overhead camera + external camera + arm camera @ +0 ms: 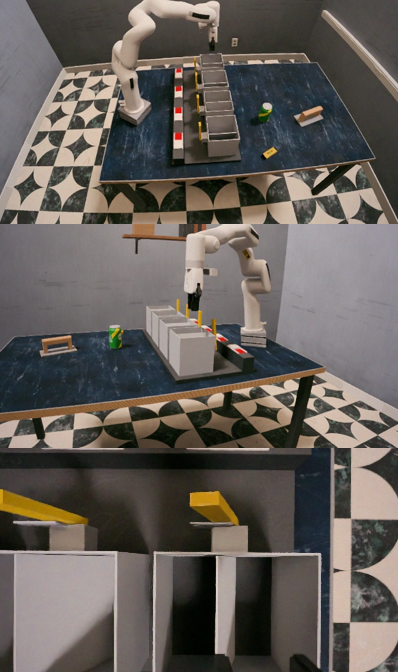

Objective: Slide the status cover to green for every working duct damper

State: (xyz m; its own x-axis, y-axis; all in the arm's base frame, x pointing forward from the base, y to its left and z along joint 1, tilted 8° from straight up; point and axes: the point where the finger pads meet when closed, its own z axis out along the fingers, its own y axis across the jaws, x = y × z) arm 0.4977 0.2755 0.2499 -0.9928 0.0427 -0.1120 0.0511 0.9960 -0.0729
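Grey walls and a black-and-white patterned floor [71, 174] surround a dark blue bench [295, 90] that carries the arm's base [143, 116] at one side. On a dark grey tray [191, 157] stand four open grey damper boxes in a row: the first damper [223, 146] nearest the bench's front edge, the second damper [219, 107], the third damper [214, 81] and the fourth damper [211, 60] at the far edge. Each has a yellow lever [199, 130] standing upright on its side toward the slider rail [178, 154]. All four slider windows along the rail show red, for example the nearest red window [178, 135], each with a white cover [178, 144] beside it. The tool [211, 46] hangs in the air above the fourth damper, touching nothing; its fingers stand partly closed with nothing between them. In the wrist view the fourth damper's blade [226, 603] appears edge-on as a pale vertical plate inside the box, with its yellow lever [214, 505] on a small grey block above. Well apart from the dampers lie a green can [265, 112], a wooden-handled trowel [309, 116] and a small yellow block [269, 152].
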